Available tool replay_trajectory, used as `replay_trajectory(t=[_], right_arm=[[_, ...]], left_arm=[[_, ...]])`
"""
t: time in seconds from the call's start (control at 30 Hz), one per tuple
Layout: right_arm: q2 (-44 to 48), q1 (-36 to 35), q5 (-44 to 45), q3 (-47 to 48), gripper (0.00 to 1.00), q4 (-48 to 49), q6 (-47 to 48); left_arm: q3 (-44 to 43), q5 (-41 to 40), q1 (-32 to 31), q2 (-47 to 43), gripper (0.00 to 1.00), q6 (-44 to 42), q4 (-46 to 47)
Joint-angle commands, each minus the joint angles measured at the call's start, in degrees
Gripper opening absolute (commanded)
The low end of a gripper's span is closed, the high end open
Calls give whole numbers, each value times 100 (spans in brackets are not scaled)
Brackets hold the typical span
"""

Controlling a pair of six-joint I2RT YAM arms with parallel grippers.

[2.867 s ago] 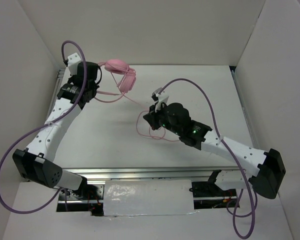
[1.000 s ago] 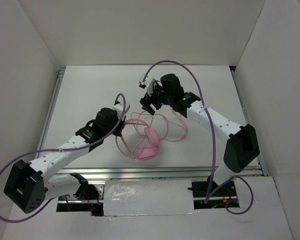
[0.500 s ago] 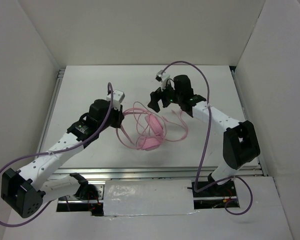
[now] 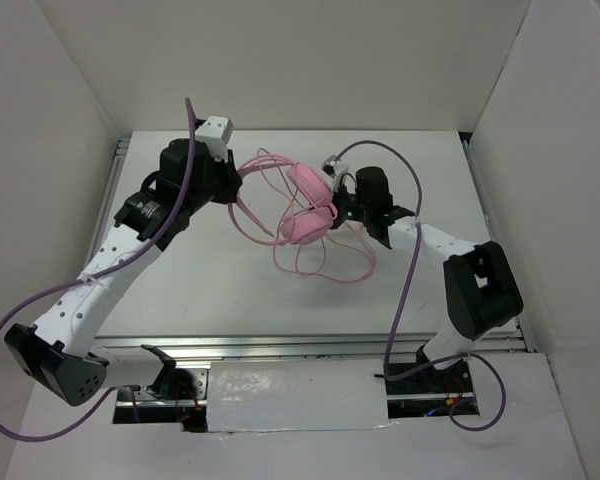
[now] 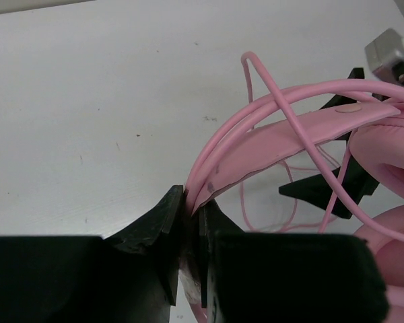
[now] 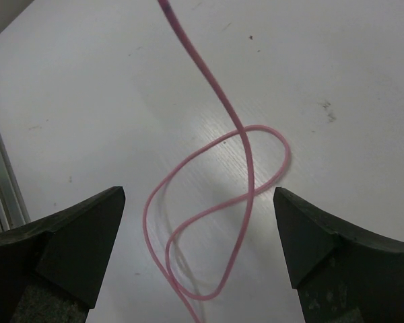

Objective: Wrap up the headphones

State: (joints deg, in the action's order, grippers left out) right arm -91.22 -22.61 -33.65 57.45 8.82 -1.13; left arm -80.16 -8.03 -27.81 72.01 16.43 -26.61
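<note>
The pink headphones (image 4: 308,226) hang above the table, their thin headband (image 5: 283,138) pinched between the jaws of my left gripper (image 4: 237,181), which is shut on it (image 5: 192,200). Turns of the thin pink cord (image 5: 266,77) cross over the headband, and more loops (image 4: 325,262) trail onto the table below the ear cups. My right gripper (image 4: 338,207) sits just right of the ear cups with its jaws wide open (image 6: 198,196) and nothing between them. Beneath it a loose loop of cord (image 6: 252,158) lies on the white surface.
White walls enclose the table (image 4: 180,280) on the left, back and right. A metal rail (image 4: 280,345) runs along the near edge. Thick purple robot cables (image 4: 405,290) arc over both arms.
My left gripper has carried the headphones up and toward the back, off the table. The right gripper has swung closer to the ear cups and opened fully.
</note>
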Motion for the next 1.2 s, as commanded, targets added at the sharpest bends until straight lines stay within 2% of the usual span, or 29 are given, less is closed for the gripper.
replay_trajectory(t=[0.0, 0.17, 0.33, 0.37, 0.4, 0.43, 0.5, 0.6, 0.63, 0.8, 0.9, 1.07, 1.17], right_arm=[[-246, -226, -99, 55, 100, 656, -187], [-827, -147, 70, 257, 100, 603, -335], [-1239, -270, 94, 556, 100, 603, -852], [-1301, -288, 61, 670, 96, 621, -915], [-1406, -323, 60, 714, 90, 682, -1003], [-1468, -314, 165, 793, 63, 691, -1178], [-1582, -262, 323, 1022, 45, 718, -1354], [-1644, 54, 341, 1382, 5, 648, -1557], [-1636, 246, 385, 1548, 0, 604, -1636], [-1469, 810, 947, 2085, 0, 94, -1995], [-1294, 1293, 1079, 2043, 0, 102, -2390], [-1170, 1900, 1474, 2217, 0, -484, -2384], [-1170, 2094, 1344, 2270, 0, -557, -2340]], left_arm=[[-666, 283, 109, 32, 0, 344, 34], [-1370, 548, 232, 235, 0, 362, -353], [-1607, 1056, 504, 235, 0, 397, -354], [-1643, 1128, 557, 243, 0, 423, -362], [-1661, 1181, 619, 261, 0, 432, -354], [-1669, 1286, 645, 261, 0, 432, -371], [-1582, 1339, 681, 209, 0, 475, -336], [-1134, 1445, 716, 16, 0, 581, -187], [-916, 1410, 725, -46, 0, 616, -143], [-185, 1532, 883, -459, 0, 836, 165], [0, 1559, 944, -547, 0, 897, 200], [176, 1742, 1067, -591, 0, 906, 288], [307, 1849, 1102, -661, 0, 924, 445]])
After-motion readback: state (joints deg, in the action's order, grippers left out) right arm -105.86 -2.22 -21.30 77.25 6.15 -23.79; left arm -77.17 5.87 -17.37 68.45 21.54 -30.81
